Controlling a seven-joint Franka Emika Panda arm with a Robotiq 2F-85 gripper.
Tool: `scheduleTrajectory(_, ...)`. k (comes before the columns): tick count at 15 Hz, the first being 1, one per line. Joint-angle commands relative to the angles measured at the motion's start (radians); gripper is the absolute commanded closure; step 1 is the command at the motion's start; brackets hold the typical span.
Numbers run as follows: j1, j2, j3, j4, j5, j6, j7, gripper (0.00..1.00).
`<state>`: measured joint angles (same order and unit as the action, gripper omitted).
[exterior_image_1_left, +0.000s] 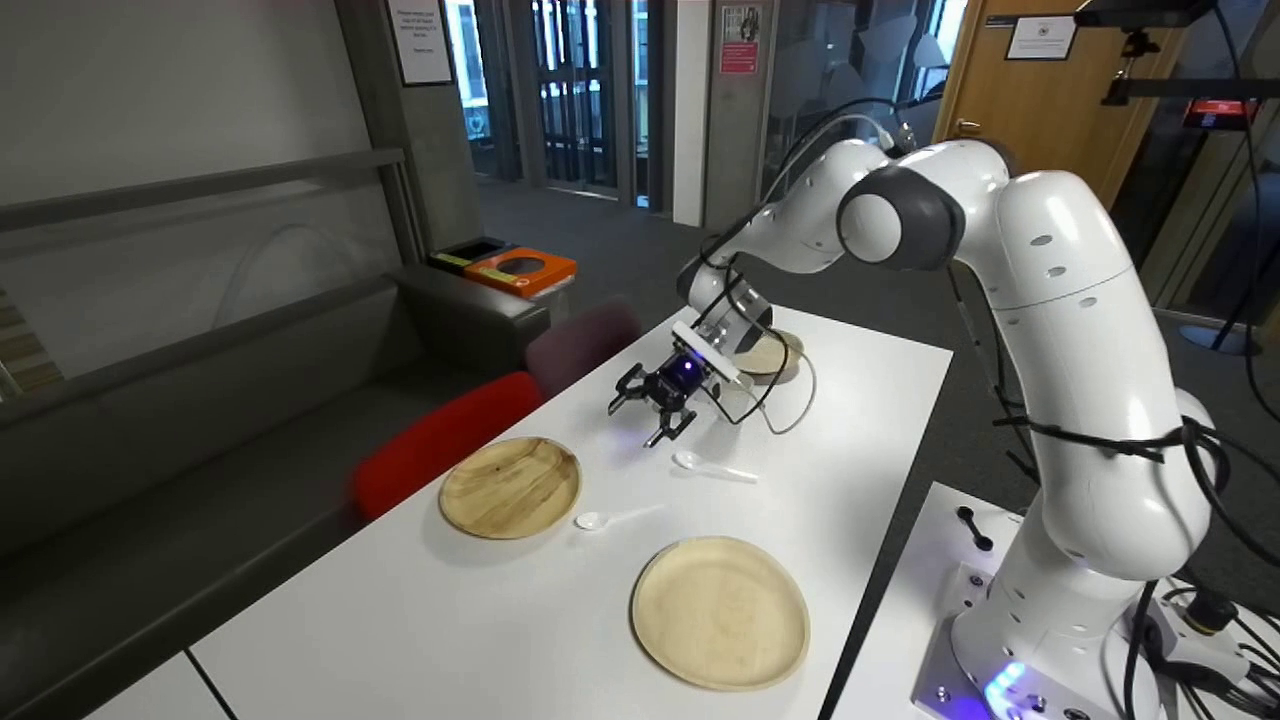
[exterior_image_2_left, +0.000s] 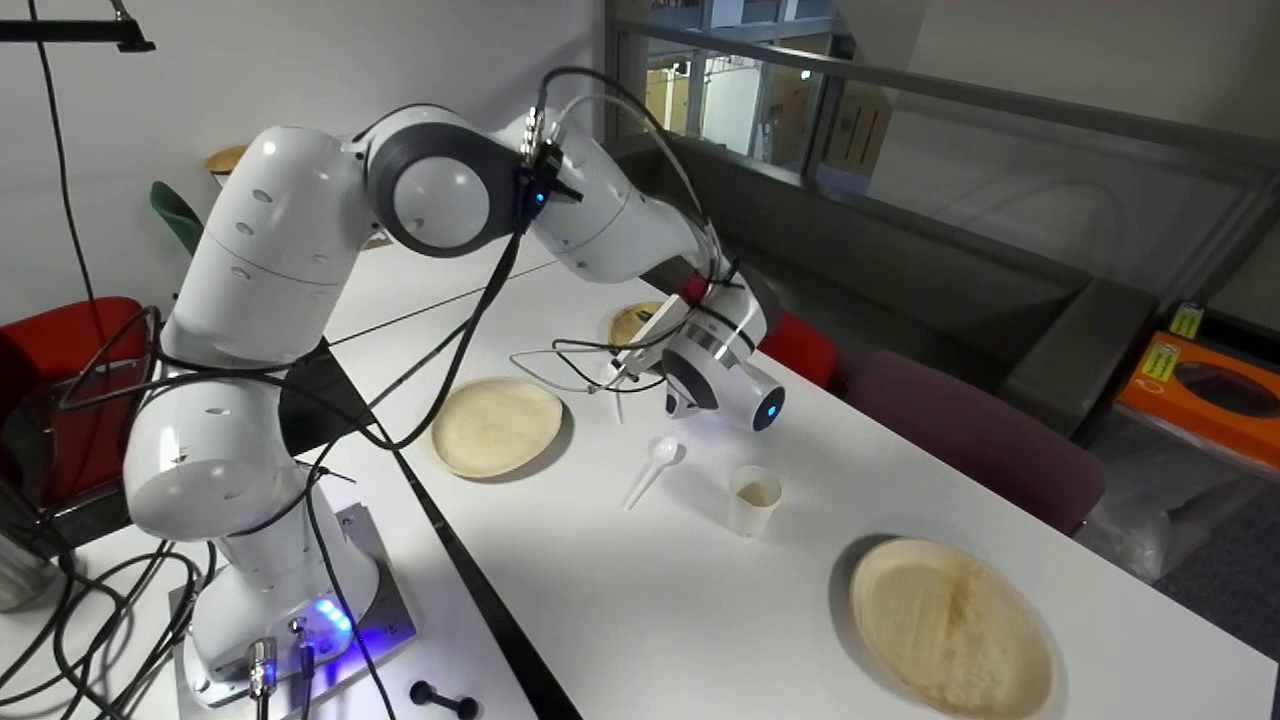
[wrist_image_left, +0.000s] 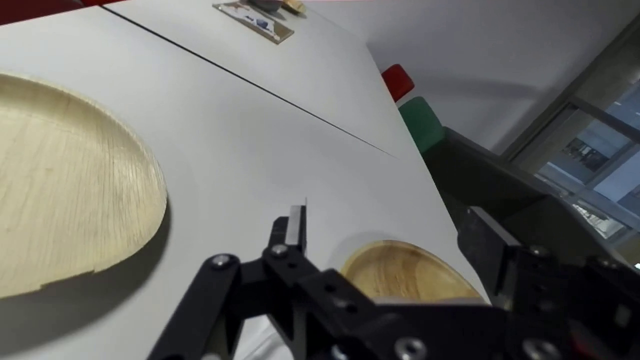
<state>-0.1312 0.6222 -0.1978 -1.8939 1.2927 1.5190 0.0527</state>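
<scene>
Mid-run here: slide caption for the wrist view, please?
Open gripper over a white table, pale plate at picture left, wooden plate partly hidden behind the gripper.

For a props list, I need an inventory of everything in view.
Tables: at least two, white, foreground
Sofa: one, dark grey, alongside tables
Pale plate: one, cream, edge opposite sofa
Grained plate: one, tan, sofa-side edge
Third plate: one, tan, apart from both
Spoons: two, white, mid-table
Cup: one, off-white, between spoons and third plate
Chairs: at least four, red, maroon and green, around the tables
Bin: one, orange top, sofa's end
Signs: three, white and red, background
Door: one, brown, background
Picture-like panel: one, multicoloured, far tabletop
Dumbbell-shaped item: one, black, table edge
Arm: one, white and grey, over tables
Cables: several, mostly black, along the arm
Pincer: one, black, open above table
</scene>
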Motion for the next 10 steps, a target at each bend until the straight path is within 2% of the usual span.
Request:
scheduleTrajectory(1,0.006,-0.141,-0.040,0.057,-0.161,0.044,0.092,0.00)
scheduleTrajectory(3,0.002,-0.185,-0.049,0.134,-0.262,0.054,0.160,0.00)
scheduleTrajectory(5,0.013,-0.201,-0.048,0.206,-0.328,0.105,0.280,0.00)
scheduleTrajectory(6,0.019,-0.196,-0.041,0.231,-0.377,0.132,0.290,0.00)
scheduleTrajectory(10,0.032,-0.190,0.004,0.283,-0.605,0.094,0.261,0.00)
